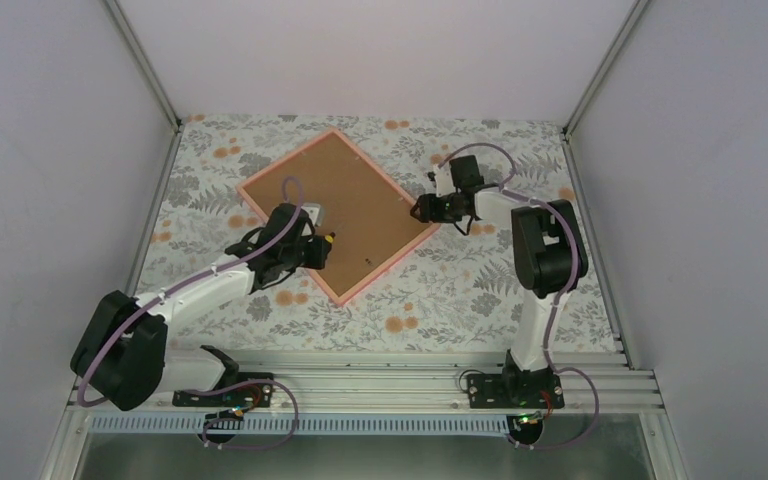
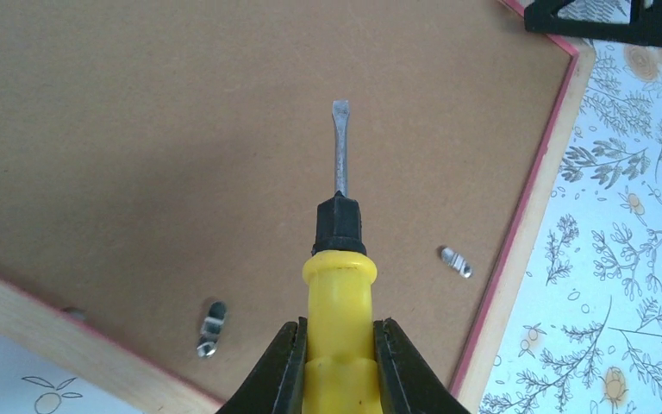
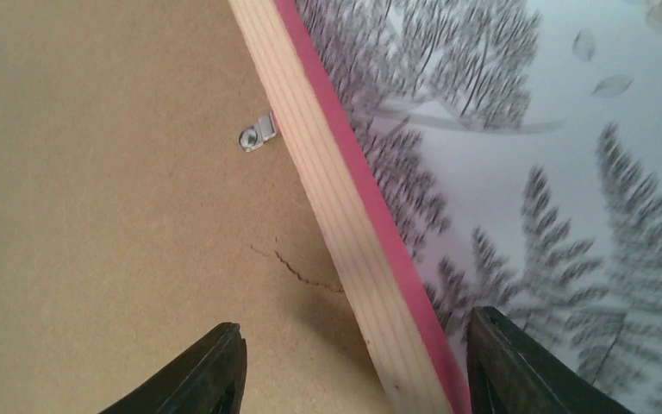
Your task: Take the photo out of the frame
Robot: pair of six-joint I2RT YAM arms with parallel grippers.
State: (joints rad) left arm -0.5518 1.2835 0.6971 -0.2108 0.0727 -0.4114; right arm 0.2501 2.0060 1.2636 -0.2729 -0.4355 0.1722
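Note:
The pink-edged frame (image 1: 336,212) lies face down on the table, its brown backing board up. The photo is hidden under the board. My left gripper (image 1: 322,247) is shut on a yellow-handled flat screwdriver (image 2: 338,285), its blade held well above the middle of the board. Two metal retaining tabs (image 2: 210,327) show in the board below that blade. My right gripper (image 1: 418,210) is open, its fingers (image 3: 215,366) straddling the frame's right rail (image 3: 345,224). One more tab (image 3: 257,134) sits beside that rail.
The table has a floral cloth (image 1: 460,290). Grey walls close in the left, right and back sides. An aluminium rail (image 1: 380,372) with both arm bases runs along the near edge.

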